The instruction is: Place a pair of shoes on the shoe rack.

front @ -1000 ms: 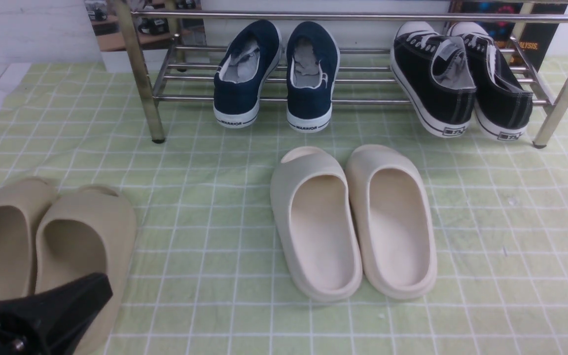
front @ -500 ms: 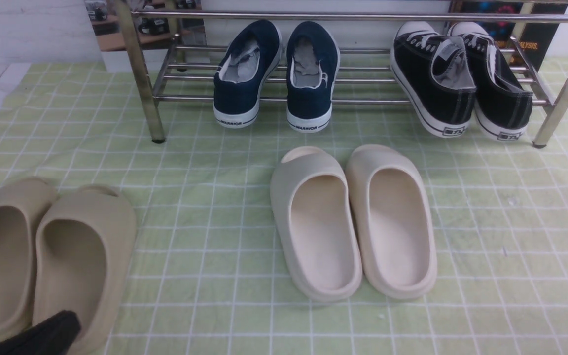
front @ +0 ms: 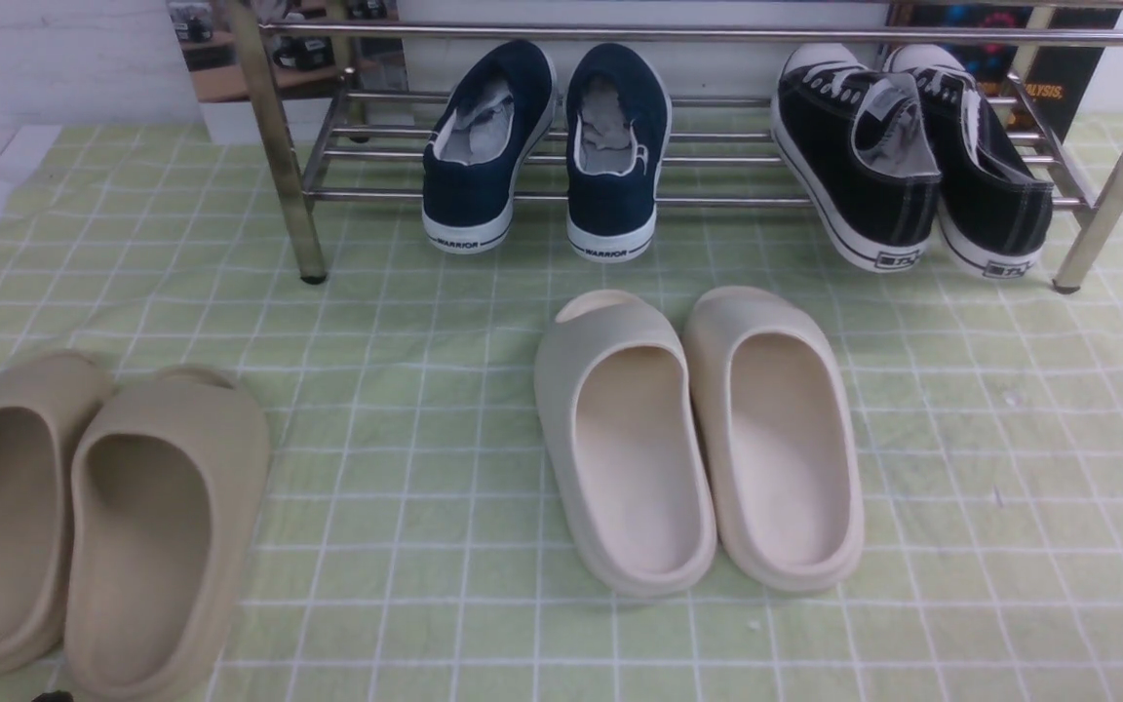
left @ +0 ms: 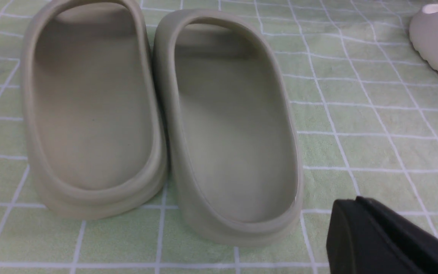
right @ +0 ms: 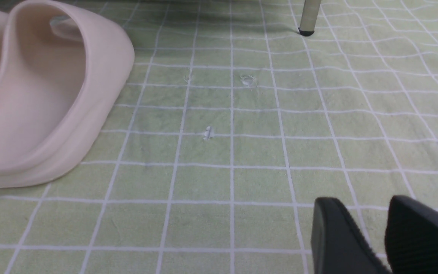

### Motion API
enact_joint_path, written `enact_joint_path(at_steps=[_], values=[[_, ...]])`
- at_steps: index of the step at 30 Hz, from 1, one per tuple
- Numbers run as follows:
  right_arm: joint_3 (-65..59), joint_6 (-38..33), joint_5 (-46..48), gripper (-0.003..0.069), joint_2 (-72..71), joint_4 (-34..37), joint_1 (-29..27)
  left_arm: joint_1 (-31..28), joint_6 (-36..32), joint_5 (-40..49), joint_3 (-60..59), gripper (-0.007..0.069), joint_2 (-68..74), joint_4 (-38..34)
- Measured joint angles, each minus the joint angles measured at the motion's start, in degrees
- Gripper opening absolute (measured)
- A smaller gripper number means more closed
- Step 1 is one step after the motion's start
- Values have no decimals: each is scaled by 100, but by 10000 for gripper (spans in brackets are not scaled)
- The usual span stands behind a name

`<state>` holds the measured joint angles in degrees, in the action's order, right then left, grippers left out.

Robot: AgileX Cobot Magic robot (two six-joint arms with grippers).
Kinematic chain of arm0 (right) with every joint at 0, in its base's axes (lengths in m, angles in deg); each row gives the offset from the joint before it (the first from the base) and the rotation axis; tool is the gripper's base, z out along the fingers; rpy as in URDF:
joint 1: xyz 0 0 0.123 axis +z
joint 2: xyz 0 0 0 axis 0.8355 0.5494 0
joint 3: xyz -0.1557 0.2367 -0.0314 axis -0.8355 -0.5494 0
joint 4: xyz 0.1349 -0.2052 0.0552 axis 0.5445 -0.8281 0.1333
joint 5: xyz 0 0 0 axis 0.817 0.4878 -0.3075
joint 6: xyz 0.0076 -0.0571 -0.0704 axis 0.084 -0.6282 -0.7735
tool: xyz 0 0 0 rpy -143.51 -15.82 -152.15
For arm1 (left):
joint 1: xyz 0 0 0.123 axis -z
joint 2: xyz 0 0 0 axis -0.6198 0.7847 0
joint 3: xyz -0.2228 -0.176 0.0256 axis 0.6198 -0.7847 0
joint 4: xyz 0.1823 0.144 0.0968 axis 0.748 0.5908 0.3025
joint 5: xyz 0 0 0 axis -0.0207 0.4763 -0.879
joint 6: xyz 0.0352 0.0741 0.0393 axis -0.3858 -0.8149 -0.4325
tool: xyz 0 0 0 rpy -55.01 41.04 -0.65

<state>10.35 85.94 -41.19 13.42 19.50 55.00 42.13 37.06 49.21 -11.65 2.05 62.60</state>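
Observation:
The pair of shoes, two navy slip-ons [front: 488, 146] [front: 617, 146] with white "WARRIOR" soles, rests on the lower bars of the chrome shoe rack [front: 281, 166], heels hanging over the front bar. No gripper touches them. My left gripper [left: 350, 203] shows in the left wrist view with its black jaws pressed together and empty, low over the cloth beside the beige slides. In the front view only a dark speck of it [front: 53, 696] shows at the bottom edge. My right gripper [right: 359, 207] hangs over bare cloth, jaws slightly apart and empty; it is outside the front view.
Black lace-up sneakers [front: 908, 156] sit on the rack's right part. Cream slides [front: 698, 439] lie mid-cloth, and one of them shows in the right wrist view [right: 51, 95]. Beige slides [front: 84, 507] lie near left, also in the left wrist view [left: 158, 114]. A rack leg [right: 307, 15] stands ahead of the right gripper.
My left arm has drawn back down and almost out of the front view's lower left corner. The shoes and slides have not moved.

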Motion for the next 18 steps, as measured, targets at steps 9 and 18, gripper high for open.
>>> enact_joint_path(at_steps=[9, 18], values=[[0, 0, 0, 239, 0, 0, 0, 0, 0, -146, -5, -13, 0, 0], [0, 0, 0, 239, 0, 0, 0, 0, 0, -146, -5, -13, 0, 0]])
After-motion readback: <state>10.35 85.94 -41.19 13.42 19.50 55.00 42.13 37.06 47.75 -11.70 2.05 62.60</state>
